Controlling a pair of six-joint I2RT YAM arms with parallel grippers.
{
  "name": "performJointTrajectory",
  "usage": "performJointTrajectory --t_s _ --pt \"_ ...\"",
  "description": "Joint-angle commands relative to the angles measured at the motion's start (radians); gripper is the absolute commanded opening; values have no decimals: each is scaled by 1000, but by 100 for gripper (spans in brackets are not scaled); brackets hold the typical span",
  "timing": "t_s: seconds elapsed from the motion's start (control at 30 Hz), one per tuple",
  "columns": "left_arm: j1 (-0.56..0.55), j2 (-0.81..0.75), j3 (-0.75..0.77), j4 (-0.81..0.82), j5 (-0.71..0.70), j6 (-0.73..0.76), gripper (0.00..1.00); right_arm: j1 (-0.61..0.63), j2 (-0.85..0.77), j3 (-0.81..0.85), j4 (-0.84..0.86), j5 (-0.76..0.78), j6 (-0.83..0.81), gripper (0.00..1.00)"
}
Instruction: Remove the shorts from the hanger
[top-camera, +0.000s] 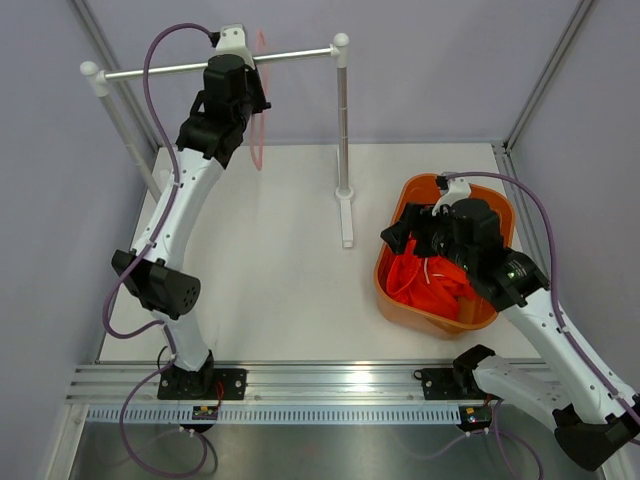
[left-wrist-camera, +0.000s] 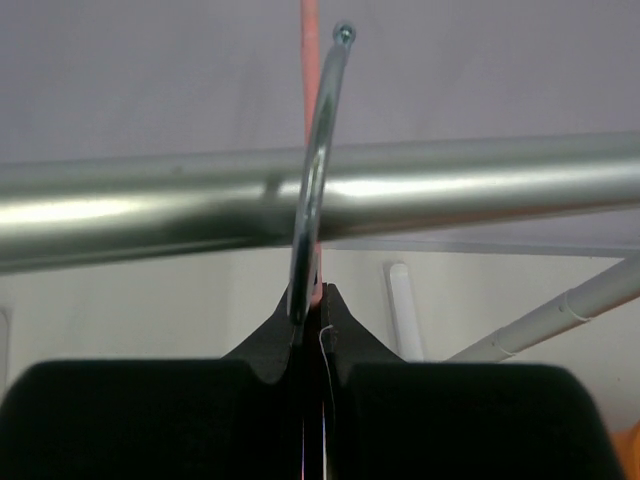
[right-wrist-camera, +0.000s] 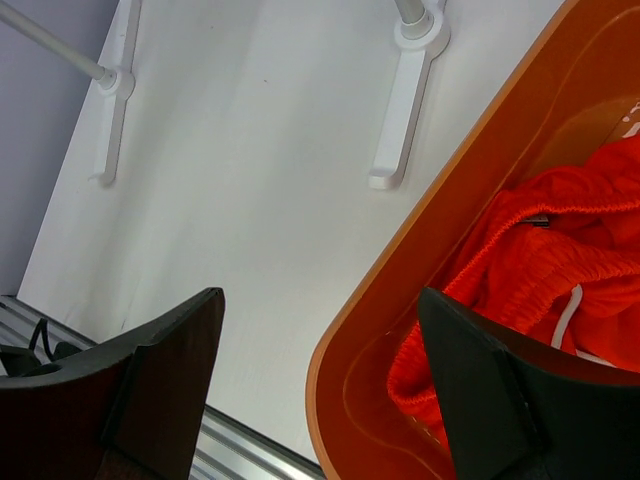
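Seeing from above: shorts (top-camera: 430, 285) lie in the basket (top-camera: 383, 272) below my right pincer (top-camera: 410, 232), off the hanger (top-camera: 258, 135), which hangs bare beside my left pincer (top-camera: 255, 100) at the rail (top-camera: 290, 55). Left wrist alone shows that pincer pinching the hanger under the rail. Right wrist alone shows the other spread, empty; job looks done.

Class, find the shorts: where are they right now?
Top view: the shorts lie bunched inside the orange basket on the right side, under the right end effector.

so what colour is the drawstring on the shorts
White drawstring on orange-red shorts; right wrist view shows it best.
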Motion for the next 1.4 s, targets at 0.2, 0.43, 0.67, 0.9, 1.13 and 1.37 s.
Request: performJointTrajectory --t_s 0.2,0.43,0.67,0.9,1.13,1.37 --pt "65 71 106 44 76 -64 0 -4 5 -13 68 -58 -16 87" --pt "66 84 89 18 88 -72 0 -4 2 -14 60 -65 -16 87" --pt "66 18 -32 50 105 -72 16 -4 -1 -24 54 -61 -12 86" --pt "66 -25 -69 75 109 -64 28 -4 1 -28 53 -53 -12 87" --pt "66 -77 -106 90 105 -55 32 -4 5 -34 54 -49 -10 87" --pt "65 -186 -216 119 71 -42 45 -4 8 -31 50 -39 -13 87"
